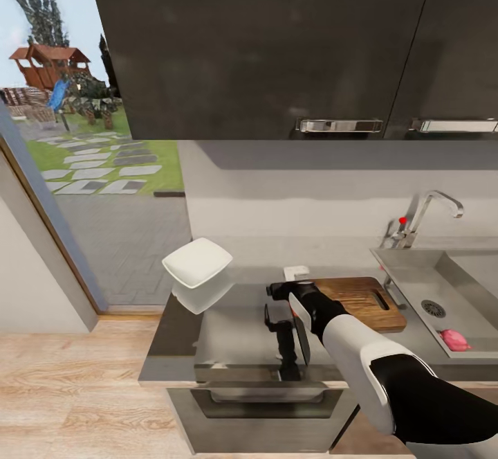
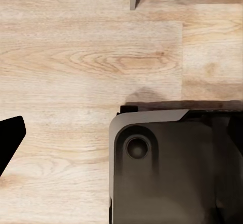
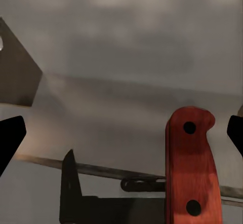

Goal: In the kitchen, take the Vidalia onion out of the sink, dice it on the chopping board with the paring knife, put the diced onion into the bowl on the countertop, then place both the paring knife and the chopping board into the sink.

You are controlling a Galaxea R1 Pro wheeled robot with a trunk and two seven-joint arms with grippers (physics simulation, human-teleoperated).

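My right gripper hangs over the grey countertop, just left of the dark brown chopping board. In the right wrist view the right gripper is open, its fingertips wide apart. The paring knife's red handle lies on the worktop between them, nearer one finger and untouched. The white bowl stands at the counter's left end. A pink onion lies in the steel sink near the drain. My left gripper is open over the wooden floor, beside the robot's base.
Dark wall cabinets hang low over the counter. The chrome tap with a red-tipped lever stands behind the sink. A small white block sits behind my right gripper. A tall window is at the left.
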